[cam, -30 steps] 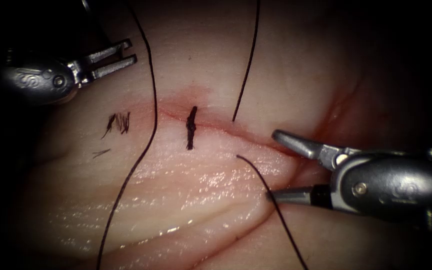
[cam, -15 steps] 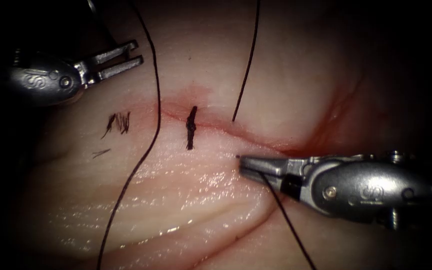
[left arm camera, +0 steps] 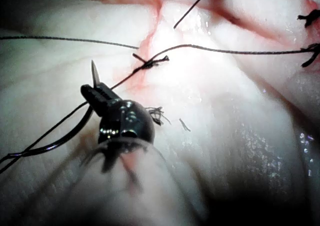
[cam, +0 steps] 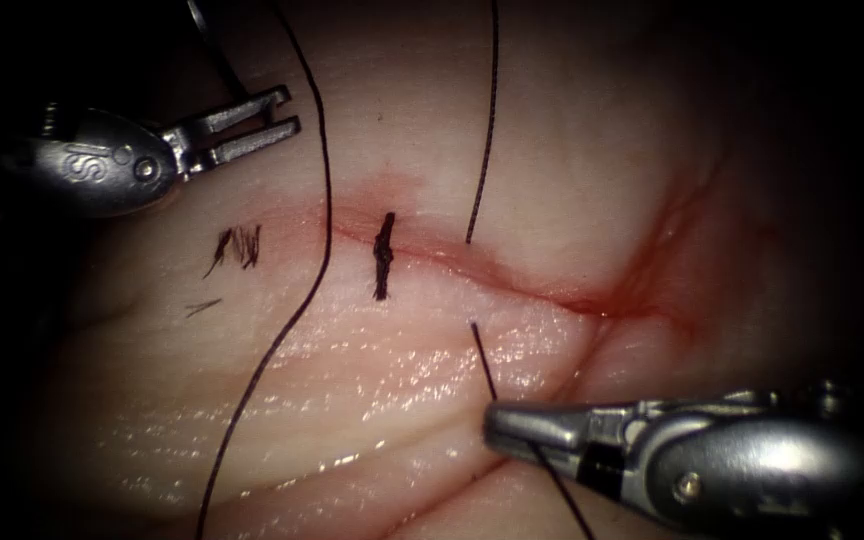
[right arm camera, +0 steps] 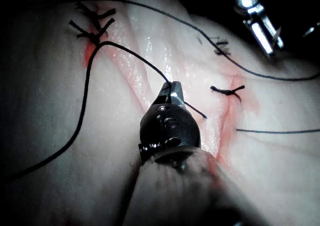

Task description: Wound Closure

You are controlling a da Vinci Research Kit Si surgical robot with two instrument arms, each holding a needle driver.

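Note:
The cut (cam: 512, 280) runs across the tissue (cam: 392, 400), with one tied stitch (cam: 383, 256) over it. My left tool (cam: 287, 112) hovers at the upper left, clear of the tissue, its jaws shut on the curved needle (left arm camera: 55, 143) near the pointed end; the needle is out of the tissue. The left tool (left arm camera: 92, 93) shows the needle tip standing above its jaws. Thread (cam: 487, 130) enters on the cut's far side and comes out on the near side. My right tool (cam: 492, 420) is shut on this thread (cam: 482, 365) just below the exit point; the right tool (right arm camera: 170, 90) shows the same grip.
A long slack strand (cam: 317, 260) trails from the top down the left part of the tissue. Cut ends of thread (cam: 237, 246) lie left of the tied stitch. Red fluid (cam: 642, 290) stains the cut's right end. An older stitch (right arm camera: 92, 28) sits farther along.
The right tool's jaws were open around the thread, closed on it near where it leaves the tissue, then moved down toward the near edge, drawing thread out. The left tool drifted slightly right.

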